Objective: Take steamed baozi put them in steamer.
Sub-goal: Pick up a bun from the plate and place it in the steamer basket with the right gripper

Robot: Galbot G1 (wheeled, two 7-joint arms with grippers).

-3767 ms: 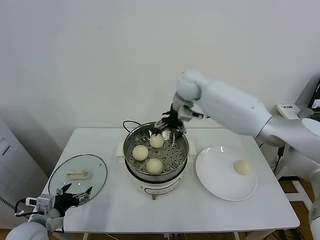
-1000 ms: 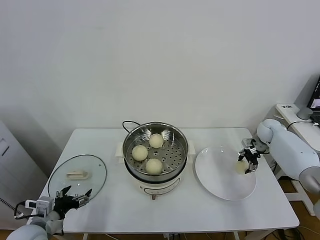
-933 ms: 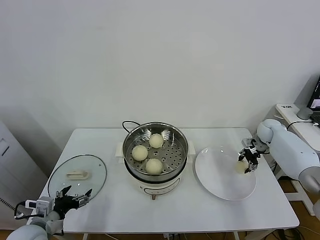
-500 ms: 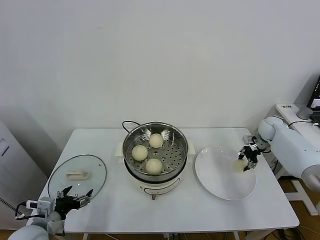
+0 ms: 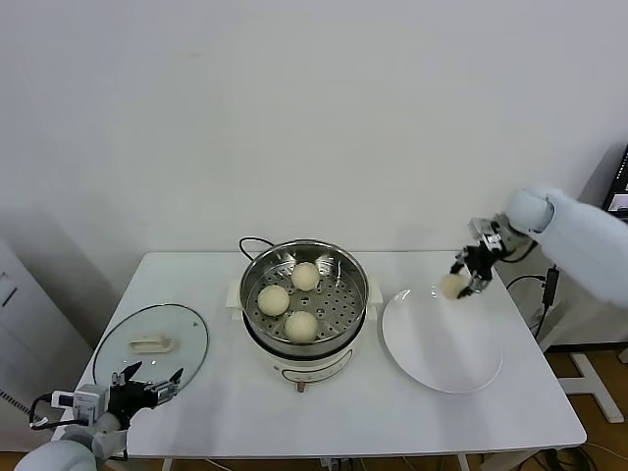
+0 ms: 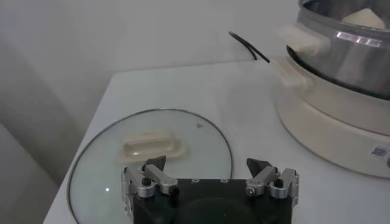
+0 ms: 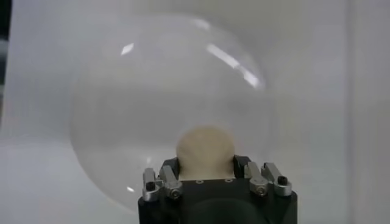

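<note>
1. The right gripper is being held above the far rim of the white plate, partly closed around the fourth baozi; in the right wrist view the bun is being pinched between the two fingers, with its rounded top showing above them.
2. The bun is being carried clear of the plate, which is lying bare beneath it, to the right of the steamer.
3. The step in hand is judged to be the transfer toward the pot; it is best done by keeping the bun level and high enough to pass over the steel rim, since a soft dough is likely to be dented or dropped if it is knocked against the wall.
4. Three baozi are already sitting on the perforated floor, toward the left and near side; the open patch on the right side of the floor is being suggested as the place for lowering, so that the resting buns are not pressed.
5. Release is best delayed until the bun is nearly touching the floor.
6. The left gripper is being parked wide open and holding nothing at the near left table corner, just beside the glass lid, which is lying flat on the white table.
</note>
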